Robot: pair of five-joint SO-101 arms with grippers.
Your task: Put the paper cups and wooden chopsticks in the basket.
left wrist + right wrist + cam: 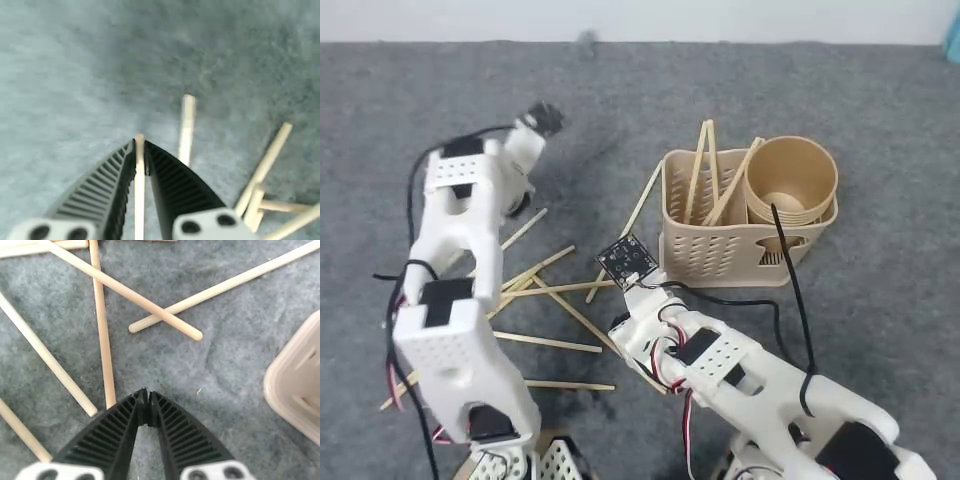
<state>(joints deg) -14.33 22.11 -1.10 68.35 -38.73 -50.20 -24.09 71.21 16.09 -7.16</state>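
High view of a grey, carpet-like worktop (880, 120) with two white arms; the left arm (470, 200) lies along the 9 o'clock side, the right arm (740, 370) enters from 5 o'clock and ends near the centre. The basket (720, 250), beige with perforated walls, stands at 2 to 3 o'clock of the centre; the paper cups (790, 175) sit nested and upright in its 3 o'clock compartment; the basket chopsticks (698, 180) stand tilted in its 9 o'clock compartment, their upper ends above the rim. A leaning chopstick (638, 208) rests outside the basket against its 9 o'clock wall; the loose chopsticks (555, 288) lie scattered and crossed on the worktop between the two arms, from the centre out toward 8 o'clock. Left wrist view: the left end effector (139, 146) is clamped on the held chopstick (139, 190), which runs along the gap between the two ribbed black fingers with its end just past their tips; a neighbouring chopstick (187, 127) lies on the worktop just beside, and a further cluster (265, 165) lies near. Right wrist view: the right end effector (148, 396) has its tips together with nothing between them, low over the worktop; two crossed chopsticks (120, 287) lie beyond the tips, a single chopstick (102, 325) ends just beside one finger, and a rounded corner of the basket is near.
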